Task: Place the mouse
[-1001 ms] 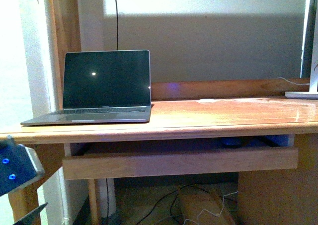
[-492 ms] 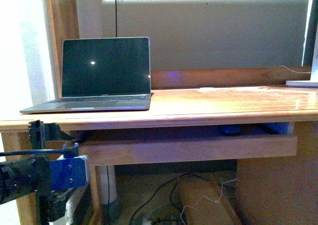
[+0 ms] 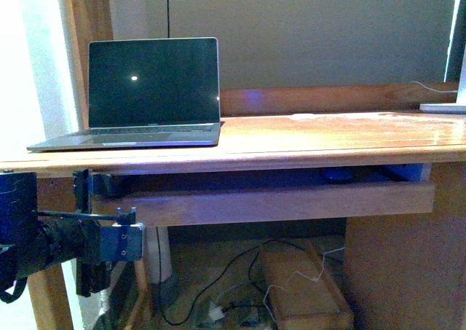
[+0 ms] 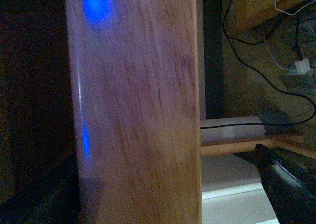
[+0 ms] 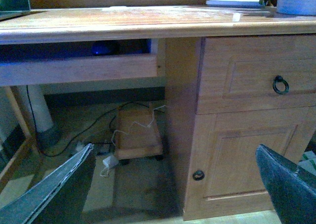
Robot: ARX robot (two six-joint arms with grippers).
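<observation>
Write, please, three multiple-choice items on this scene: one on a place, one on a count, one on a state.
1. Where is the small dark domed mouse? A on a chair; B in the pull-out wooden tray under the wooden desktop; C in a basket.
2. How many dark metal pulls on the wooden cabinet? A two; B four; C none.
3. The right claw is: A shut; B open and empty; C shut on the mouse.
Key: B, it shows behind the tray's front board; A, a ring and a knob; B, its fingers stand apart.

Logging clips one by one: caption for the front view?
Left hand open by the left end of the pull-out tray, mouse dim inside, laptop on desk.
</observation>
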